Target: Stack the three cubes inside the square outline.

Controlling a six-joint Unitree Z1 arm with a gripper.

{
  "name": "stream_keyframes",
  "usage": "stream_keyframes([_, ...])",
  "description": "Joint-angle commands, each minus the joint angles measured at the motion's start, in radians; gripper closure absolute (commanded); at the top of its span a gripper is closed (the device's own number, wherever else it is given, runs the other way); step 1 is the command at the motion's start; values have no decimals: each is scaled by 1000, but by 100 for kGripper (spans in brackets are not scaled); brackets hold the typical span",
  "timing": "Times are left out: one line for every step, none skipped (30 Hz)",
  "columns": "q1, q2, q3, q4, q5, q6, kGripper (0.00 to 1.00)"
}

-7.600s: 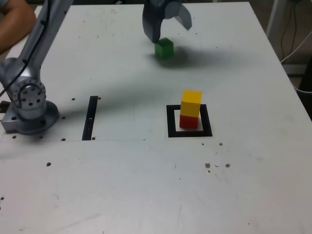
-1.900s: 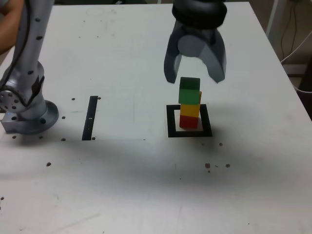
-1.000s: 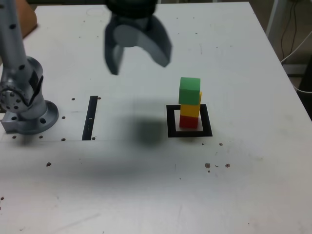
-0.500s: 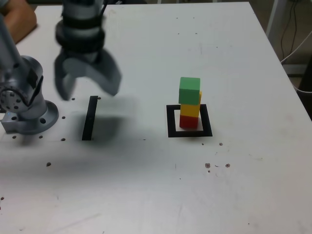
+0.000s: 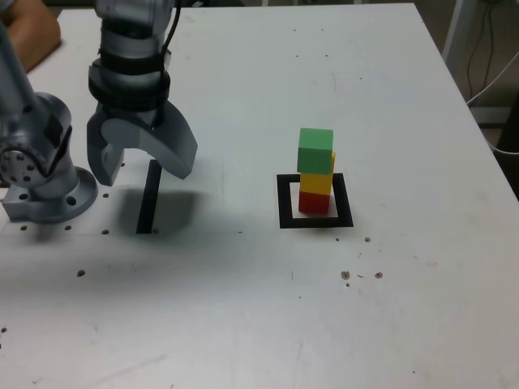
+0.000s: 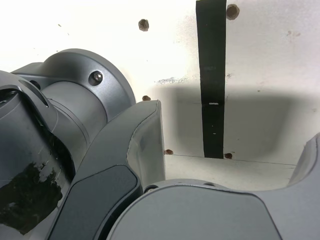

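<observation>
The small matte red cube (image 5: pixel 315 202), yellow cube (image 5: pixel 317 181) and green cube (image 5: pixel 315 150) form an upright column inside the black-bordered square outline (image 5: pixel 285 203), the green one offset slightly. The grey gripper (image 5: pixel 140 161), jaws spread and empty, hangs well apart above the narrow black strip (image 5: pixel 148 198) on the white tabletop (image 5: pixel 259 308), nothing between.
</observation>
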Motion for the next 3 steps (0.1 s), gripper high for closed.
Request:
stream_keyframes([1,4,7,-3,-4,-1,1])
stream_keyframes([2,4,8,-3,-5,-1,1])
stream_keyframes([2,3,8,-3,-6,-1,1])
